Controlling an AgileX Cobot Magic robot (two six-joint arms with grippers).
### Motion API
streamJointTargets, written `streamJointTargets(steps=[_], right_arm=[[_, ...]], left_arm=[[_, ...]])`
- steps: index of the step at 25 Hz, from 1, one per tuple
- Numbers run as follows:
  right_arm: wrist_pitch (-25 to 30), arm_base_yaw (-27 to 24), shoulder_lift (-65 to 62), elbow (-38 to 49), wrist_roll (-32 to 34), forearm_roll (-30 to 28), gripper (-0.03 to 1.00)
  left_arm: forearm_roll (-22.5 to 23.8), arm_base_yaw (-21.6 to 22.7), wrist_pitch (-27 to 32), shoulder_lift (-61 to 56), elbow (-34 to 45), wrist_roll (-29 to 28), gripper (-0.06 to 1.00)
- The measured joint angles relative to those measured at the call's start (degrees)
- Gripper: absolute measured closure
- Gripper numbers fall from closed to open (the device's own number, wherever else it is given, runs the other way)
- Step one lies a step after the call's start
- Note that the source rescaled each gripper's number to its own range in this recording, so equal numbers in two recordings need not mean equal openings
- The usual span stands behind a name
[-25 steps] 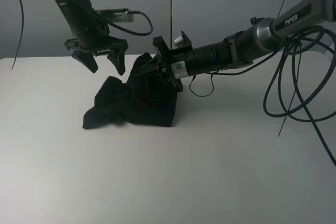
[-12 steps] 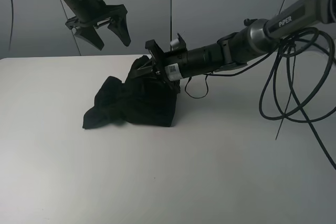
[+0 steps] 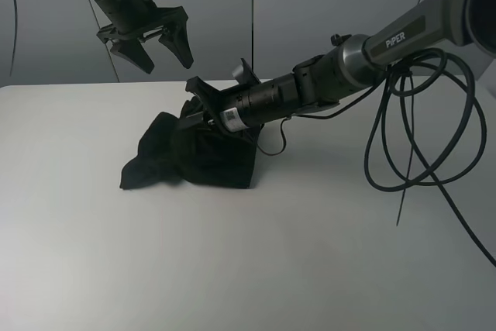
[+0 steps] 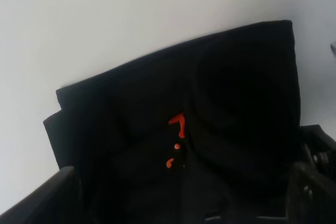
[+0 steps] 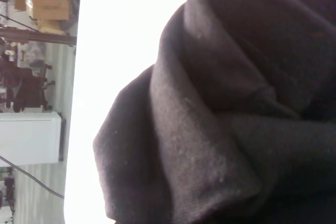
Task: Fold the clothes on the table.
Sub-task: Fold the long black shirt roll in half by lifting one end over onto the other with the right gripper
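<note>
1. The black T-shirt is soft, matt cloth; the right wrist view shows a fine, slightly fuzzy knit in thick rounded folds.
2. Its red print looks flat and opaque on the fabric.
3. The worktop is white, smooth and matt.
4. The fingers of the left gripper look like matt black plastic.
5. The right arm has a silver shell with a satin sheen; its cables are smooth black, rubbery-looking.
</note>
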Motion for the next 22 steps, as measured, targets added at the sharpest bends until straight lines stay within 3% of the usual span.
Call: streamJointTargets(steps=[5, 7, 9, 11, 22], right_arm=[[-0.68, 0.31, 0.43, 0.0, 0.01, 0.12, 0.82], [-0.1, 0.31, 0.81, 0.0, 0.12, 0.21, 0.64], [0.91, 0.31, 0.95, -0.12, 0.12, 0.21, 0.33], [3.07, 0.31, 0.95, -1.26, -0.49, 0.21, 0.17], [16.66, 0.31, 0.95, -6.46, -1.64, 0.35, 0.15]], left_arm=[[0.0, 0.0, 0.0, 0.0, 0.0, 0.14, -0.05], [0.0, 0.0, 0.0, 0.0, 0.0, 0.14, -0.05], [0.0, 0.0, 0.0, 0.0, 0.0, 0.14, -0.05], [0.0, 0.0, 0.0, 0.0, 0.0, 0.14, -0.05], [0.0, 0.0, 0.0, 0.0, 0.0, 1.32, -0.05]])
